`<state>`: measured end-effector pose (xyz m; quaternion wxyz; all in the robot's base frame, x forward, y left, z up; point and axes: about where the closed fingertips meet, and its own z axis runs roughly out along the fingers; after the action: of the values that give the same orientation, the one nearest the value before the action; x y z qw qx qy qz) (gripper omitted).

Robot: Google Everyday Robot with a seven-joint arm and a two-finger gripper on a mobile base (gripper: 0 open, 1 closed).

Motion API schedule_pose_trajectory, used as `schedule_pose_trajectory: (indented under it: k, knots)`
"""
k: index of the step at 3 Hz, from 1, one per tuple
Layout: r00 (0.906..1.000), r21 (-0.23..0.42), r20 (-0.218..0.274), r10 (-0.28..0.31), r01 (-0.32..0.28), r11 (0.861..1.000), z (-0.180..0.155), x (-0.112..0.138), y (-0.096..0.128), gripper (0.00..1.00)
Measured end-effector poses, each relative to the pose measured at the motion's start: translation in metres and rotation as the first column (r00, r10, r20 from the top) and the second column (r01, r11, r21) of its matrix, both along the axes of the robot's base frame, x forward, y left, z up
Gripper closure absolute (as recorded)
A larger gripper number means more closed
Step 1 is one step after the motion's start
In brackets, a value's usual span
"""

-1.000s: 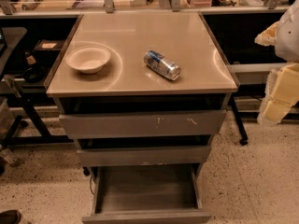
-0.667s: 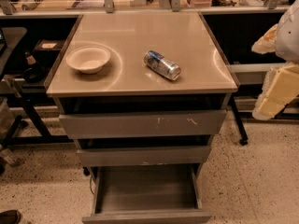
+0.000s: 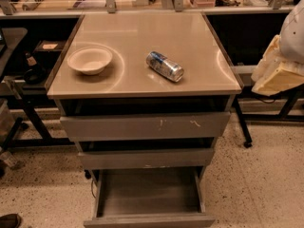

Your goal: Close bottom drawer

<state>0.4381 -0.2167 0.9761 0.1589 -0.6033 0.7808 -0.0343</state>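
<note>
The bottom drawer (image 3: 149, 197) is pulled far out at the foot of the grey cabinet, and its rectangular tray looks empty. Its flat front (image 3: 149, 221) is at the lower edge of the view. Above it, the mid-width drawer (image 3: 146, 158) and the widest drawer (image 3: 145, 126), which has white scratch marks, each stick out a little. My gripper (image 3: 278, 70) is a cream and white shape at the right edge. It is beside the cabinet top and well above and to the right of the bottom drawer, touching nothing.
On the cabinet top (image 3: 118, 37) lie a beige bowl (image 3: 90, 60) at the left and a can on its side (image 3: 165, 66) near the middle. Dark shelving and black table legs (image 3: 240, 122) flank the cabinet. Speckled floor (image 3: 266, 184) surrounds it.
My gripper has partly closed at the right edge. The drawers, bowl and can have not moved.
</note>
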Motion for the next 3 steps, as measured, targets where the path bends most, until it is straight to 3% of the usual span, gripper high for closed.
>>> schedule_pose_trajectory:
  k: [1, 2, 3]
  knots:
    - [1.0, 0.0, 0.0, 0.0, 0.0, 1.0, 0.0, 0.0, 0.0, 0.87]
    - [1.0, 0.0, 0.0, 0.0, 0.0, 1.0, 0.0, 0.0, 0.0, 1.0]
    - [0.9992, 0.007, -0.038, -0.012, 0.012, 1.0, -0.029, -0.009, 0.006, 1.0]
